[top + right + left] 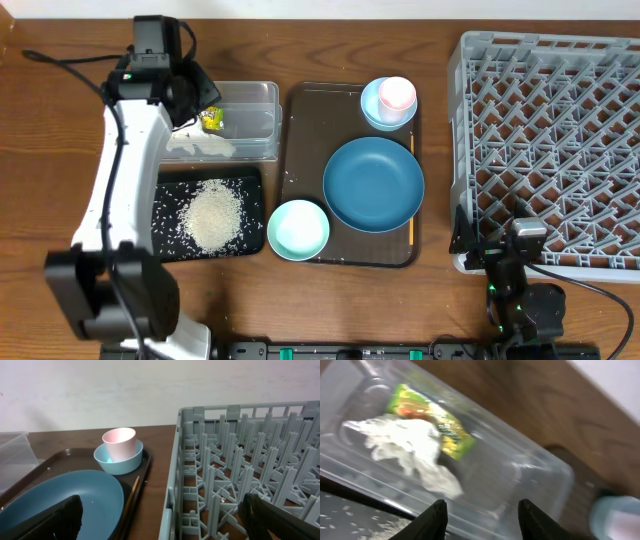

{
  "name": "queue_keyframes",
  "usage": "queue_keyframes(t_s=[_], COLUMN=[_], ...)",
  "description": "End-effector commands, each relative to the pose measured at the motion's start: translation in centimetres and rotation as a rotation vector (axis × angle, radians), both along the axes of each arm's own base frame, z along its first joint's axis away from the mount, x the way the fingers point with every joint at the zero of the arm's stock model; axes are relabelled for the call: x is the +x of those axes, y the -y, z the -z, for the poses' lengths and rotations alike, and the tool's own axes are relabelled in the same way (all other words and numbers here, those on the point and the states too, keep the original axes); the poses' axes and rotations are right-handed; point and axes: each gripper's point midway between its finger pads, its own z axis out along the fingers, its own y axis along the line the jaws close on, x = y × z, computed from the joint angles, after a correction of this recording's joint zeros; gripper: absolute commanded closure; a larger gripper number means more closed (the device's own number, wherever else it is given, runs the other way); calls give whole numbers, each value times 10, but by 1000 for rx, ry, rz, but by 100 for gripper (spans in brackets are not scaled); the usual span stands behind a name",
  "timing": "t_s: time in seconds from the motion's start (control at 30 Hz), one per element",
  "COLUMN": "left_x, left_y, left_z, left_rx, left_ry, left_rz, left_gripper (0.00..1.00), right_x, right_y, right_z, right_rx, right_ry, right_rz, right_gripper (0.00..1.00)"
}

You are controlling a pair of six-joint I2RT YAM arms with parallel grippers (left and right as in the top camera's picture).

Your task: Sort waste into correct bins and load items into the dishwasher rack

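Observation:
My left gripper (482,510) hangs open over the clear tub (520,475), with nothing between its fingers. In the tub lie the green-and-yellow wrapper (432,422) and crumpled white tissue (410,452). Seen from overhead, the left gripper (200,103) is above the wrapper (211,120) in the tub (250,110). Rice (212,215) is heaped on the black tray (165,245). The dark blue dish (373,183), the mint bowl (298,229) and the pink cup (397,95) in the light blue bowl (372,112) sit on the brown tray. My right gripper (165,515) stands wide open at the grey rack's (250,460) near-left corner.
The brown serving tray (300,130) lies between the bins and the rack (550,140). A thin wooden stick (134,487) rests along its right rim. The left arm's white link (120,180) crosses over the black tray's left side. Loose rice grains are scattered on the black tray (350,520).

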Motion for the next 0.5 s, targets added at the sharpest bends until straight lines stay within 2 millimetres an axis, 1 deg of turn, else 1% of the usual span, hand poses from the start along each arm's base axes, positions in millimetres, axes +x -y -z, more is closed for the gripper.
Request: queue_keyframes(t_s=[0.0, 0.03, 0.07, 0.13, 0.17, 0.23, 0.27, 0.3, 0.37, 0.43, 0.47], left_x=[-15, -20, -24, -35, -41, -51, -57, -60, -70, -78, -82], left_y=[26, 34, 42, 61, 72, 92, 103, 109, 131, 157, 170], left_z=[-54, -64, -72, -85, -90, -92, -90, -87, -79, -71, -65], left_rx=[-104, -125, -148, -197, -227, -272, -286, -290, -291, -283, -271], left_ry=[129, 156, 173, 201, 209, 199, 179, 161, 122, 99, 84], left_rz=[109, 156, 203, 307, 364, 445, 478, 493, 560, 650, 686], left_gripper=[47, 44, 39, 38, 42, 54, 60, 64, 75, 82, 88], right_x=[0, 0, 0, 0, 0, 0, 0, 0, 0, 0, 0], right_y=[-1, -1, -1, -1, -1, -1, -1, -1, -1, -1, -1], right_z=[1, 1, 1, 1, 1, 1, 1, 1, 1, 1, 1], right_rx=[10, 10, 10, 10, 10, 11, 10, 10, 10, 10, 10], right_ry=[-4, -4, -4, -4, -4, -4, -4, -4, -4, -4, -4], right_rz=[-4, -4, -4, -4, -4, -4, -4, -4, -4, -4, -4], right_gripper=[1, 1, 1, 1, 1, 1, 1, 1, 1, 1, 1])
